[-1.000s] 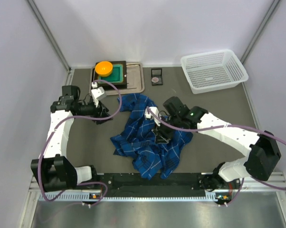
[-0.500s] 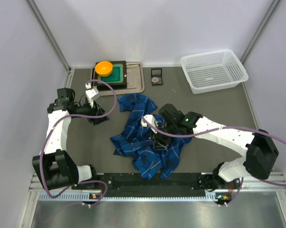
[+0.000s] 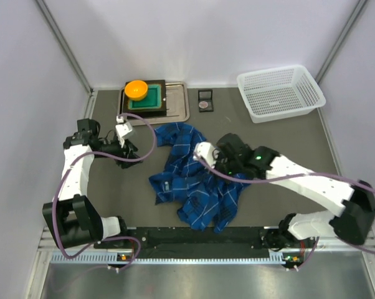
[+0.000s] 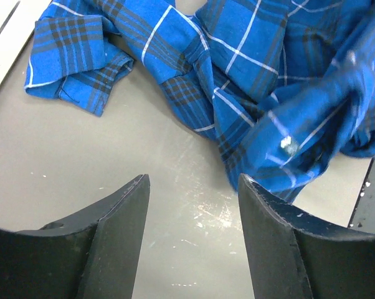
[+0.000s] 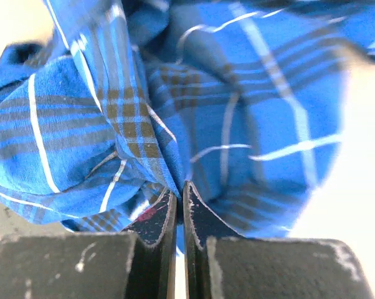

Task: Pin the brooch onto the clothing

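Right gripper (image 5: 180, 187): jaws fully closed on a narrow fold of the blue plaid shirt (image 3: 197, 184), near the middle of the heap. A small red mark showed on the cloth just beside the pinch in the right wrist view.

Left gripper (image 4: 190, 187): jaws open, holding nothing, over bare table (image 3: 287, 137) just beside the shirt's left edge. It was not touching the cloth.

The shirt lay crumpled on the table between the two arms, with one sleeve bunched toward the far left and no flat panel showing.

The brooch (image 3: 205, 106) lay at the far edge of the table, inside a small open black case (image 3: 205, 95) between the metal tray (image 3: 178, 103) and the white basket (image 3: 280, 93). It was well apart from both grippers and from the shirt.

Risks, as judged:
- The pinch took in little cloth. A pull could slip the fold out of the jaws.
- Only one arm held cloth. With nothing anchoring the other side, a lift or drag would likely move the whole heap and not spread it.
- If the cloth stays bunched, the pin could catch several layers or find no firm backing.
- The shirt was well short of the brooch, so there was little risk of knocking it yet. A long pull toward the far edge could change that.
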Controlling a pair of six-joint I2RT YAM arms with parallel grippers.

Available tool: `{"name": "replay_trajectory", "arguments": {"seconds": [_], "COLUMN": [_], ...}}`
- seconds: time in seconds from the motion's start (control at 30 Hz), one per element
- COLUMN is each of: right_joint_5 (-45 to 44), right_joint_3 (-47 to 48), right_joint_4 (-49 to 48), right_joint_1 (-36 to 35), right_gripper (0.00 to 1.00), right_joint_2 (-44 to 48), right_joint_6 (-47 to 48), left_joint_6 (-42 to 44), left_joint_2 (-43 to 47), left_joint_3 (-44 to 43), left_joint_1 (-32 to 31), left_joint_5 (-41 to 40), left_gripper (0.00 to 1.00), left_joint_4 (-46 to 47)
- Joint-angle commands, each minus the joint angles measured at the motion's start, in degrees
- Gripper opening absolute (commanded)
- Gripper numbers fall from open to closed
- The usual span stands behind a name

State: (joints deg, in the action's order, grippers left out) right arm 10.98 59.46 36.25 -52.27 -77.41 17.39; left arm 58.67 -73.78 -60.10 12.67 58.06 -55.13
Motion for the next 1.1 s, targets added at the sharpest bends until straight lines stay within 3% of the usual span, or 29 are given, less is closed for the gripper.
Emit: {"name": "replay_trajectory", "arguments": {"seconds": [0.0, 0.23, 0.43, 0.63, 0.67, 0.77, 0.9, 1.07], "right_joint_5": [-10.72, -22.92, -22.32, -26.17, -27.32, -35.22, -44.01, -47.81], "right_joint_3": [7.59, 8.05, 6.02, -0.64, -1.62, -5.14, -9.62, -10.6], "right_joint_4": [2.15, 3.39, 5.76, 7.61, 7.61, 7.52, 6.65, 6.73], "right_joint_1": [4.71, 5.16, 5.16, 5.16, 5.16, 5.16, 5.25, 5.16], "right_gripper": [0.0, 0.0, 0.0, 0.0, 0.0, 0.0, 0.0, 0.0], "right_joint_2": [15.84, 27.29, 34.77, 43.65, 45.48, 46.47, 49.71, 52.0], "right_joint_6": [8.95, 20.48, 24.71, 35.51, 37.26, 35.89, 34.3, 32.01], "left_joint_6": [11.9, 16.9, 14.28, 21.48, 21.48, 21.39, 20.95, 20.69], "left_joint_2": [0.74, -1.11, 1.62, -3.28, -4.43, -8.48, -12.87, -19.64], "left_joint_3": [-0.63, 0.15, 6.56, 6.66, 5.18, 2.89, 2.79, -0.8], "left_joint_1": [-1.14, -11.51, -19.87, -25.67, -27.41, -31.81, -37.53, -43.94], "left_joint_5": [3.29, -0.84, -3.31, -5.76, -5.86, -7.44, -10.77, -14.55], "left_gripper": [0.66, 0.67, 0.69, 0.7, 0.78, 0.84, 0.84, 0.84], "left_joint_4": [-3.4, -1.03, 13.55, 16.55, 16.9, 19.18, 28.31, 35.35]}}
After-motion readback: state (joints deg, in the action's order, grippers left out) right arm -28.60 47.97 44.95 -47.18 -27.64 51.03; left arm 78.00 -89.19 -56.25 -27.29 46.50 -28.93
